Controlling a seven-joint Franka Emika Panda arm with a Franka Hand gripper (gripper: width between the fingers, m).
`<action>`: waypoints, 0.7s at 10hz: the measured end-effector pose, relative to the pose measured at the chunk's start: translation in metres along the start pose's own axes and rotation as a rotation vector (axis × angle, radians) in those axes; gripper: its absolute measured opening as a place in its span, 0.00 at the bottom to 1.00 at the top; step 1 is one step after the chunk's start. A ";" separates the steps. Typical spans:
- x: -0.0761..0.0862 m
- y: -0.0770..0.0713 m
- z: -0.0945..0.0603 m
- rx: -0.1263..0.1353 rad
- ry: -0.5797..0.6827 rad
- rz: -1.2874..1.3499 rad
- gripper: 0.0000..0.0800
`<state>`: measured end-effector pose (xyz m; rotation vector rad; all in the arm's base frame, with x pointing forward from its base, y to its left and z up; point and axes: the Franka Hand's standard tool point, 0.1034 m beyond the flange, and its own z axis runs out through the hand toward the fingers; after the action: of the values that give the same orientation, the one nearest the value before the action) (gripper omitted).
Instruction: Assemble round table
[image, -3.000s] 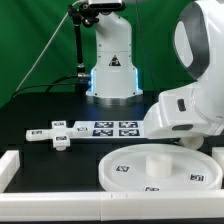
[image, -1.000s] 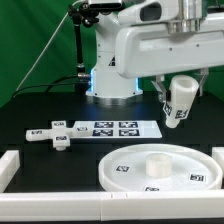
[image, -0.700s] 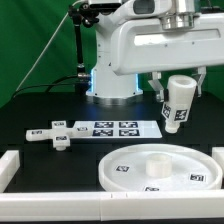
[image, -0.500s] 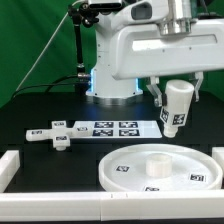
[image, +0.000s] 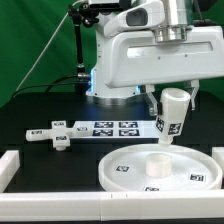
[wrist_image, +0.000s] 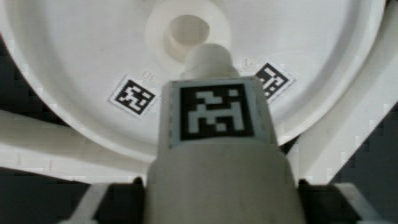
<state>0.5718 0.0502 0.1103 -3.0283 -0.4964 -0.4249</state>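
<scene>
My jaws pinch the cylinder leg, which has just come up and across toward the round disc, now hanging tilted just above its central hub, so seating it looks next.

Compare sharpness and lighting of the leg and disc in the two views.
Exterior view: leg and disc evenly lit, fairly sharp. Wrist view: leg looms large and foreshortened, soft toward its near end; disc bright, almost washed out.
</scene>
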 end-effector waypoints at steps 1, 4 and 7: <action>0.002 0.002 0.000 -0.007 0.018 -0.007 0.51; -0.011 0.011 0.005 -0.052 0.117 -0.010 0.51; -0.010 0.007 0.006 -0.049 0.117 -0.016 0.51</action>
<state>0.5667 0.0406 0.1015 -3.0251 -0.5109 -0.6193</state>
